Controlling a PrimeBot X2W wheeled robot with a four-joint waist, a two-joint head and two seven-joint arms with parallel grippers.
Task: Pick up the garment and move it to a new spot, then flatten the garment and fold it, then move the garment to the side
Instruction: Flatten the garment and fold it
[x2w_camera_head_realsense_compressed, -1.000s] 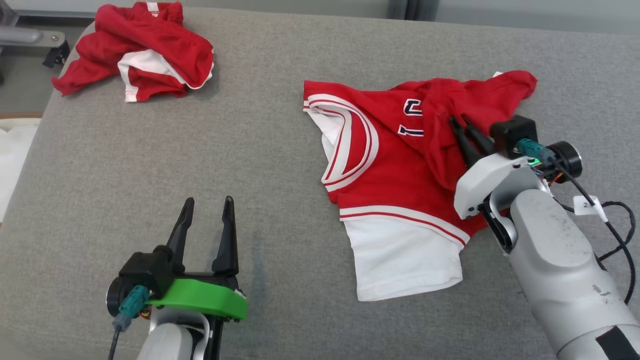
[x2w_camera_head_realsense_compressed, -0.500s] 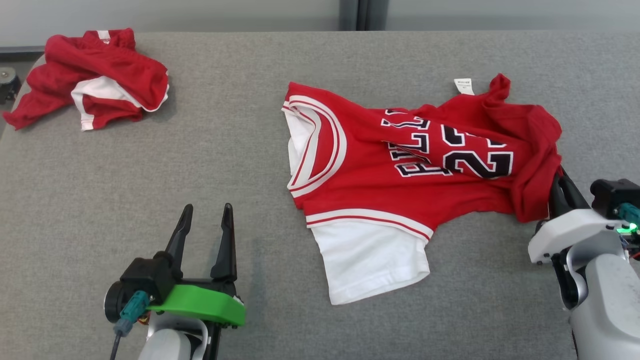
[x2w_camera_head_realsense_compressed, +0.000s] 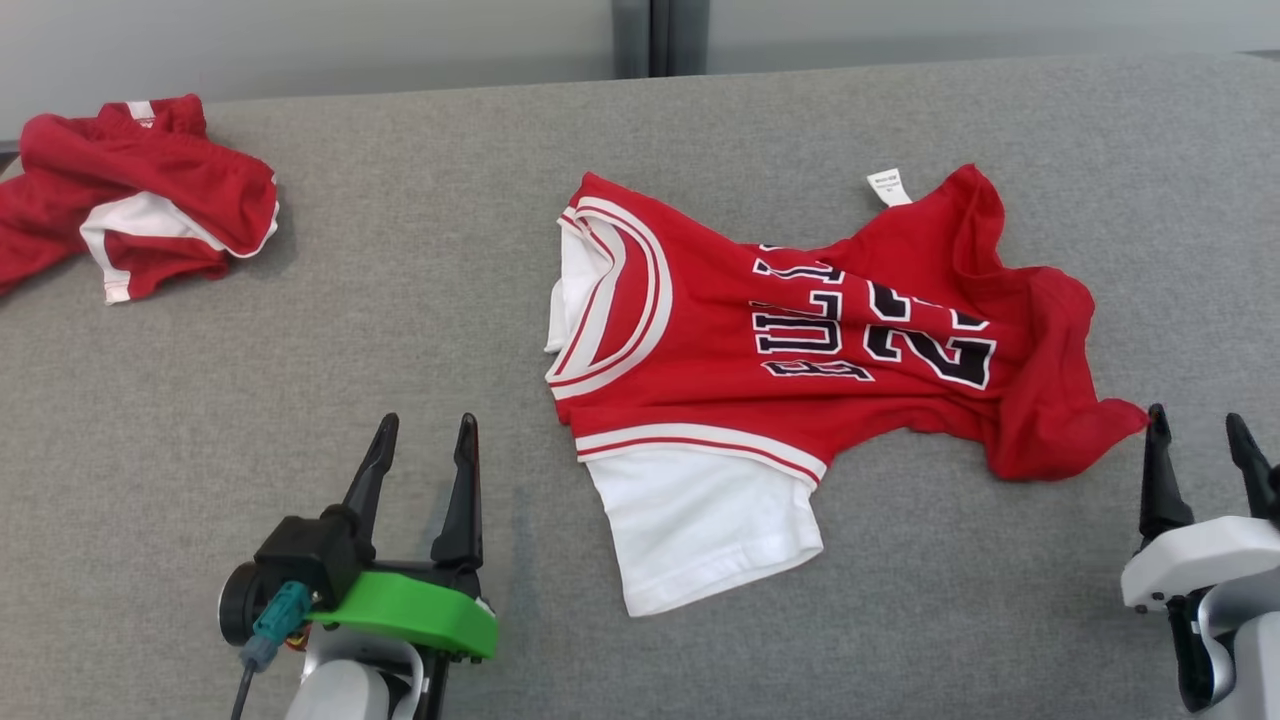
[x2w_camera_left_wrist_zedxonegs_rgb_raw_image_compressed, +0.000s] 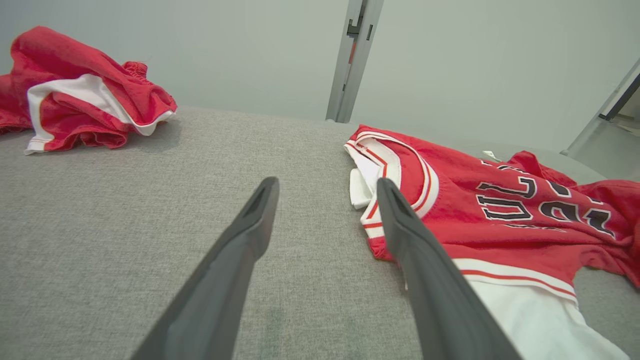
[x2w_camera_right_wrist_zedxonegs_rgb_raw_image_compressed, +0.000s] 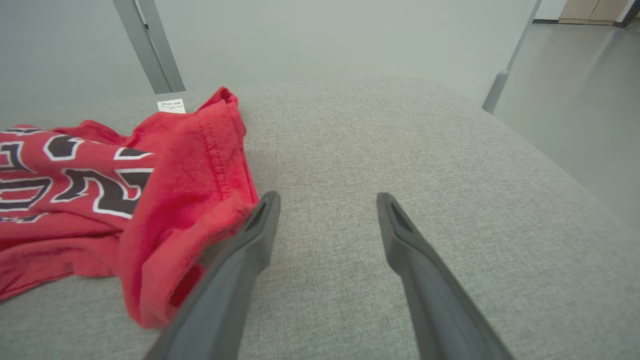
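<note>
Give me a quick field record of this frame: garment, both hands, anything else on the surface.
jersey: red with a white sleeve, spread out, unfolded, neck toward the left, hem end rumpled
label: white, at the far hem edge
left hand: open, empty, apart from the jersey
right hand: open, empty, by the hem corner
other garment: red and white, bunched, far left
surface: grey fabric

Left hand (x2w_camera_head_realsense_compressed: 427, 430): dark tapered fingers (x2w_camera_head_realsense_compressed: 461, 490), green bracket (x2w_camera_head_realsense_compressed: 415, 612), teal plug (x2w_camera_head_realsense_compressed: 281, 611), black cable (x2w_camera_head_realsense_compressed: 241, 695).

Red cloth (x2w_camera_head_realsense_compressed: 150, 180) runs off the left edge; the tag (x2w_camera_head_realsense_compressed: 886, 187) on the jersey (x2w_camera_head_realsense_compressed: 700, 375) bears unreadably small print.
</note>
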